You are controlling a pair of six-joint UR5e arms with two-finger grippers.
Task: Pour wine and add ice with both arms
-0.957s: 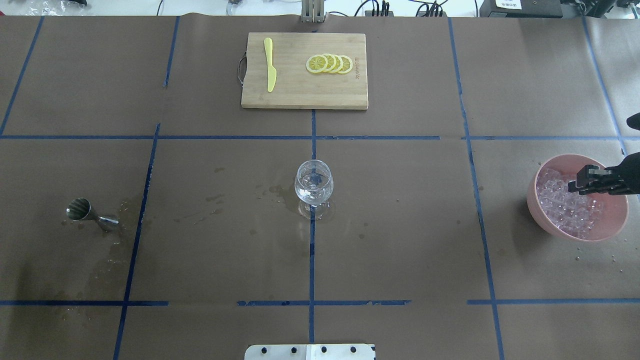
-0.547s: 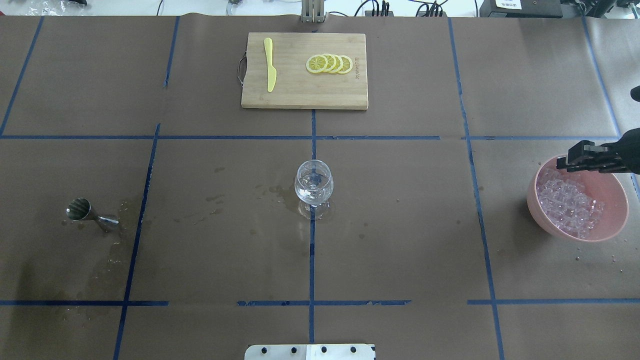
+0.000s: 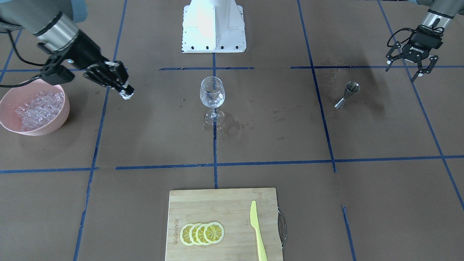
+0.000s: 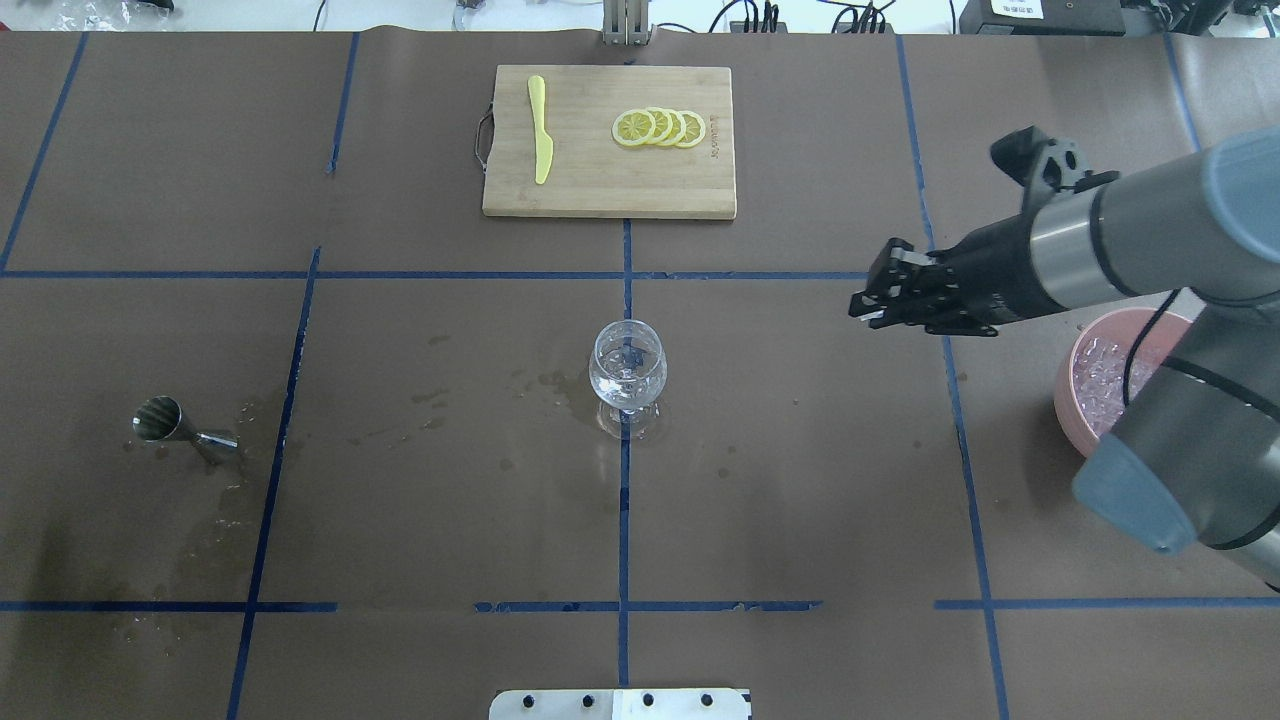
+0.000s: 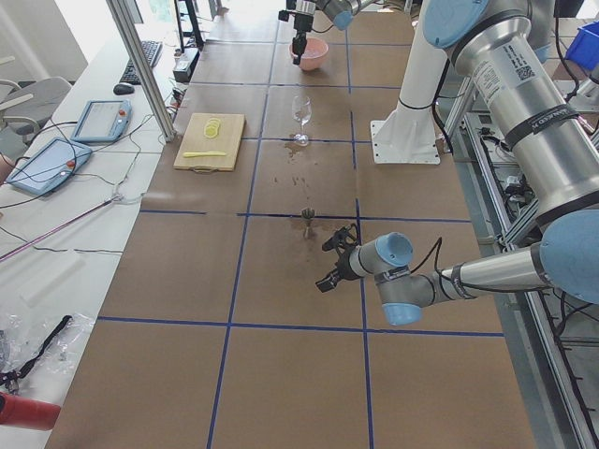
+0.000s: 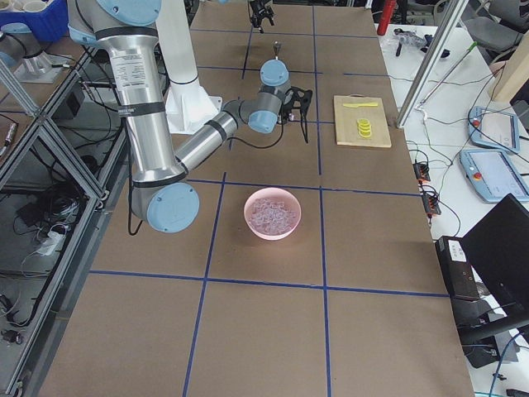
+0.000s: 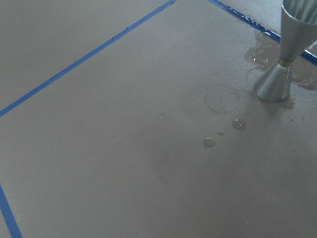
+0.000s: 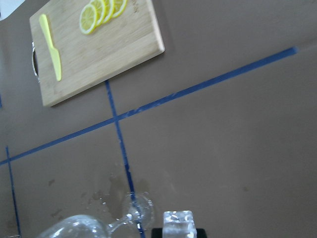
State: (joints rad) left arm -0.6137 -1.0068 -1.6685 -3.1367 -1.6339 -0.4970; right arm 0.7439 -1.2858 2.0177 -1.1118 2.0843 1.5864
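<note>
One ice cube clamped in right gripper, held above table between pink bowl (ice heap inside) and wine glass; left gripper spread open, near jigger.

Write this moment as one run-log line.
phase: ice transfer | right gripper: shut on ice cube, between pink bowl and wine glass | left gripper: open, above table near jigger

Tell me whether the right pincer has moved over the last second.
Yes. In the overhead view the right pincer, gripping an ice cube, went from over the pink bowl leftward, toward the wine glass.
</note>
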